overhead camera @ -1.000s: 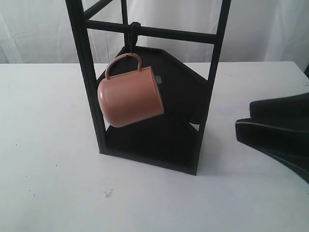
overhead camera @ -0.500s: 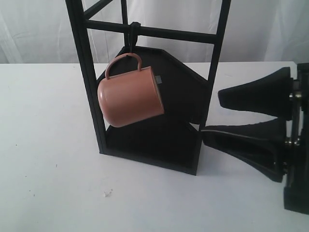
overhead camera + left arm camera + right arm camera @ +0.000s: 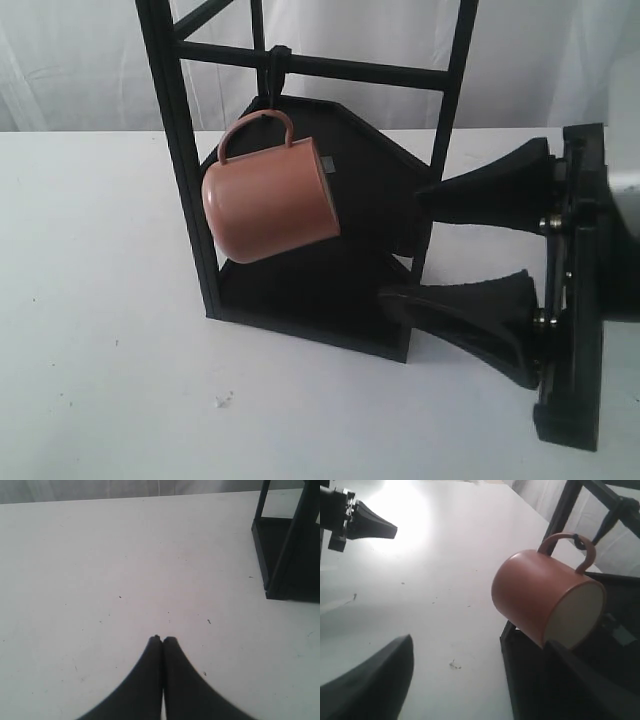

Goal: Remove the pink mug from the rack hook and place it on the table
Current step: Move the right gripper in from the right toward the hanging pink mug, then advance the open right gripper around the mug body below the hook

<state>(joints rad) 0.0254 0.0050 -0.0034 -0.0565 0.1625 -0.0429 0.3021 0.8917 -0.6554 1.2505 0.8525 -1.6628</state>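
The pink mug point(image 3: 270, 195) hangs tilted by its loop handle from the rack hook point(image 3: 275, 62) on the black frame's crossbar, its cream mouth facing right. My right gripper point(image 3: 402, 245) stands open at the rack's right side, one finger above the other, both tips at the frame's edge and apart from the mug. In the right wrist view the pink mug point(image 3: 540, 595) hangs from the rack hook point(image 3: 579, 541) ahead of the open gripper point(image 3: 480, 642). My left gripper point(image 3: 162, 639) is shut and empty, well above the table point(image 3: 125, 555).
The tall black rack point(image 3: 180, 150) with two angular shelves stands mid-table, its base corner point(image 3: 285, 560) in the left wrist view. A small white crumb point(image 3: 223, 400) lies on the table point(image 3: 90, 300) in front. A white curtain hangs behind.
My right gripper has come in from the right edge toward the rack, its open fingers now reaching the frame. The mug still hangs unmoved.
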